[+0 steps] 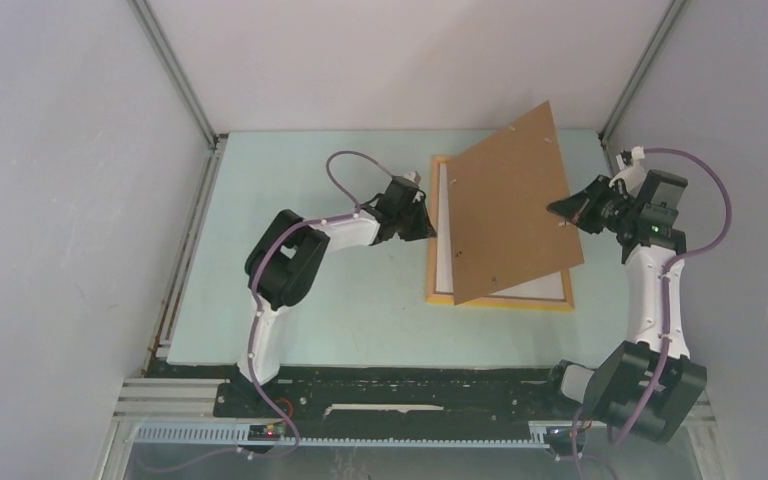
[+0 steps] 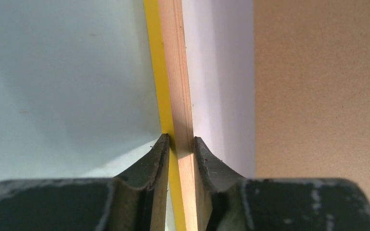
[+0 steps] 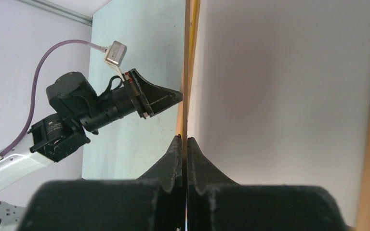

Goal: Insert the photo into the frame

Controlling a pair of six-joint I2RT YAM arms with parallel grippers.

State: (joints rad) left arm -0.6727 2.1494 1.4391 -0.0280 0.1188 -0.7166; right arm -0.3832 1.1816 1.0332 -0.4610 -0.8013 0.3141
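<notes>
On the table [image 1: 340, 300], nearer its right edge than its left, the brown board [image 1: 510, 200] stands tilted over the frame [image 1: 520, 303], which lies flat with a white sheet [image 1: 444, 255] inside, the right gripper [image 1: 560, 210] pinching the board's right edge and the left gripper [image 1: 430, 228] closed narrowly on the frame's left rail.

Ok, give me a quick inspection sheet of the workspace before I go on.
Surface: pale green table.
Job's things: frame lies flat; what looks like the photo, white side up, lies inside it; brown backing board tilted above it.
Clutter: nothing seen.
Grippers: left pincer closed on the frame's left rail; right pincer shut on the backing board's edge.
Cables: purple cable loops on each arm, clear of the frame.
Surroundings: white walls, metal corner posts.
</notes>
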